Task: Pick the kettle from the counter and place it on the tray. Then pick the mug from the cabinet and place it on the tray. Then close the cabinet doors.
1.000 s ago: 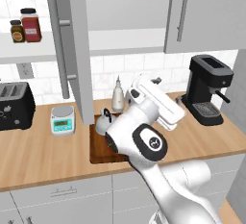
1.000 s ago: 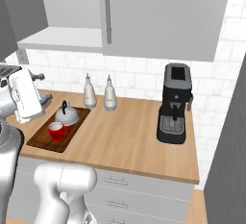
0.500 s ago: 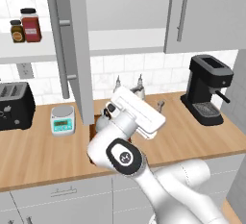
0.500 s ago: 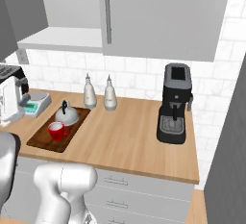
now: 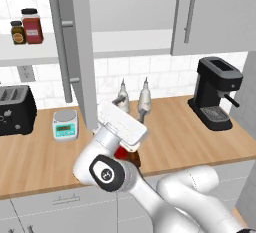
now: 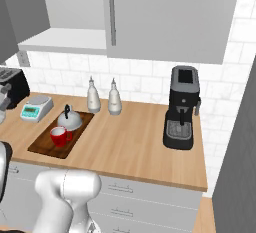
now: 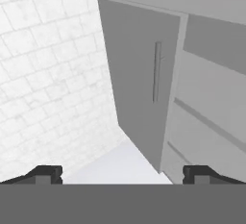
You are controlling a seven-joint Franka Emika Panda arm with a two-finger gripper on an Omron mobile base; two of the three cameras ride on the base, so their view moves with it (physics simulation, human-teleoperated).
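Note:
The silver-grey kettle (image 6: 69,119) and the red mug (image 6: 60,136) both stand on the dark-brown tray (image 6: 42,147) on the wooden counter (image 6: 135,142). In the left base view my arm (image 5: 107,172) covers most of the tray, and a sliver of the mug (image 5: 122,153) shows under the hand. The grey cabinet (image 5: 115,42) is open, one of its cabinet doors (image 5: 80,52) swung out toward me. In the hand view my gripper (image 7: 122,175) is open and holds nothing. It looks up at the shut neighbouring cabinet's door and its bar handle (image 7: 156,71), still some way off.
Two jars (image 5: 27,25) stand on the cabinet shelf. A white-and-teal scale (image 5: 65,124) and a black toaster (image 5: 15,109) sit left of the tray. Two white bottles (image 6: 93,96) stand behind it, and a coffee machine (image 6: 182,107) at the right. The neighbouring cabinet (image 6: 165,12) is shut.
My arm has swung left, toward the open door. The hand has nearly left the right base view. Kettle and mug have stayed on the tray.

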